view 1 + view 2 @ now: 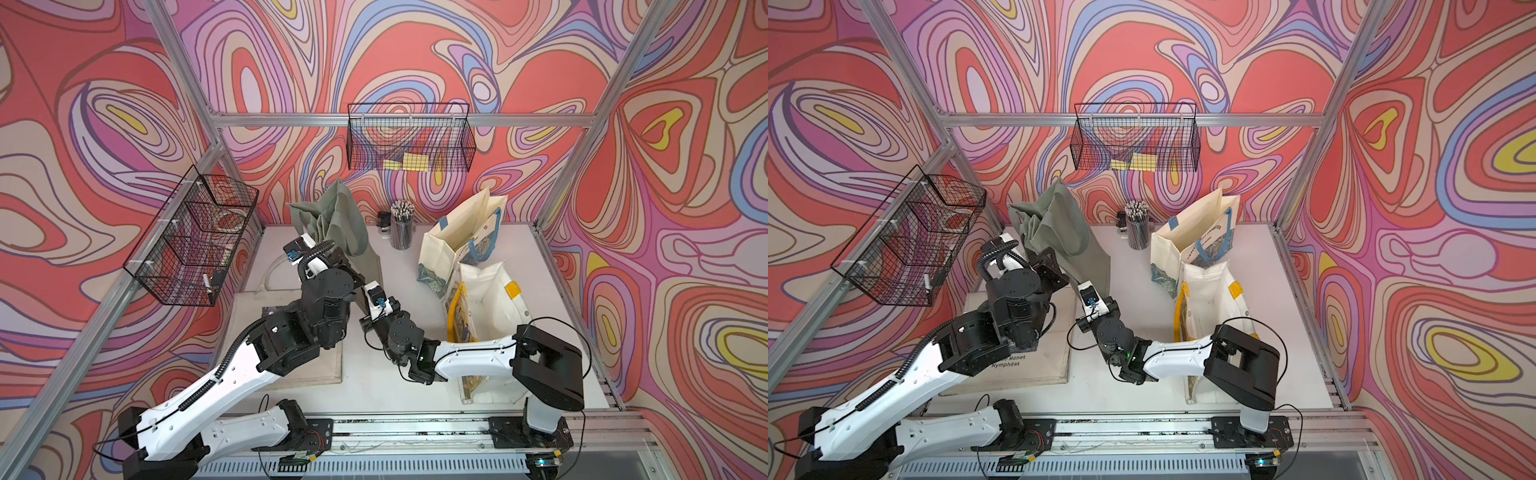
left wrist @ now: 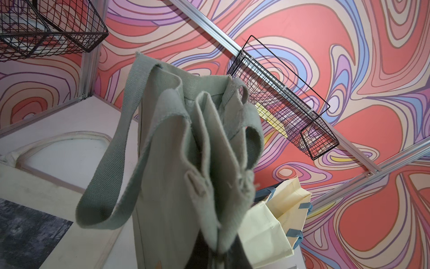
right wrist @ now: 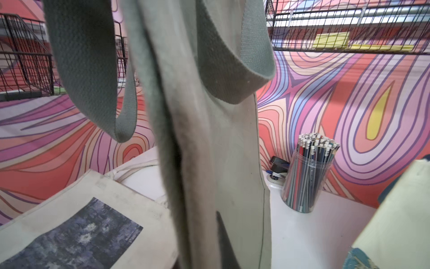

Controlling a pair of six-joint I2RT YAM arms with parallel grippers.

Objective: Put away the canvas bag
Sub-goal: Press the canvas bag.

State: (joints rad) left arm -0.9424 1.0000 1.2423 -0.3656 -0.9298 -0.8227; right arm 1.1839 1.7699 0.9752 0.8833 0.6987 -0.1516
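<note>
In both top views we see the green bag (image 1: 340, 220) (image 1: 1063, 224) held up over the surface (image 1: 399, 270), at eleven o'clock from its centre. The pencil cup (image 1: 401, 232) stands at three o'clock of the bag. The left jaws are clenched on the bag's cloth, and the right jaws pinch its lower edge at five o'clock.

In the left wrist view the bag (image 2: 186, 163) hangs close, with its straps drooping.

In the right wrist view its cloth (image 3: 221, 139) fills the middle, beside a flat tote (image 3: 69, 221).
</note>
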